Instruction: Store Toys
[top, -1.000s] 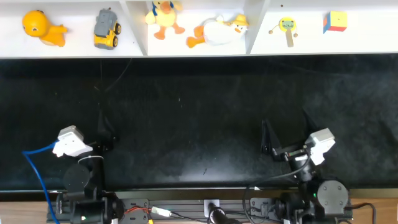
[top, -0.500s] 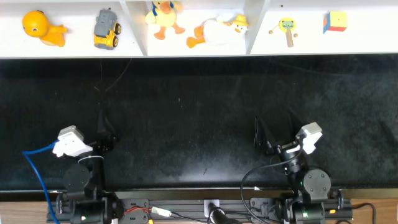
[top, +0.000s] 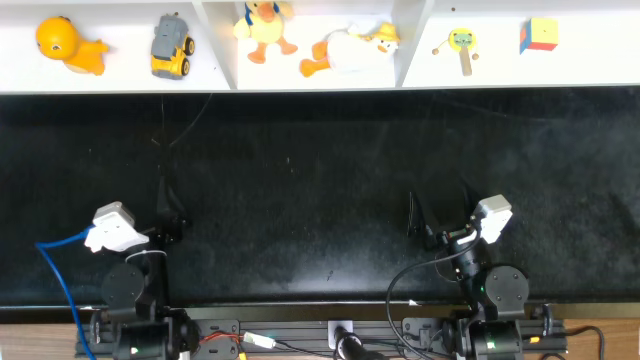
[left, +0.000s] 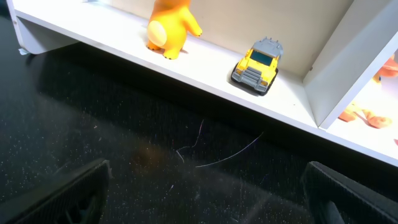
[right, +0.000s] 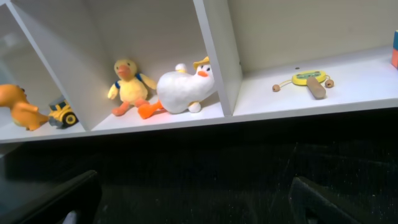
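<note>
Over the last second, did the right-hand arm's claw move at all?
Yes. The right gripper slid leftward in the top view, ending nearer in line with the shelf divider.

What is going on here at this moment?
Nothing is being handled right now. The left gripper and the right gripper are both open and empty, over the black table near their bases. The toys sit in the white shelf: an orange toy and a yellow truck in the left compartment, a yellow duck and a white duck in the middle, a rattle and a cube on the right. Storing looks done.
</note>
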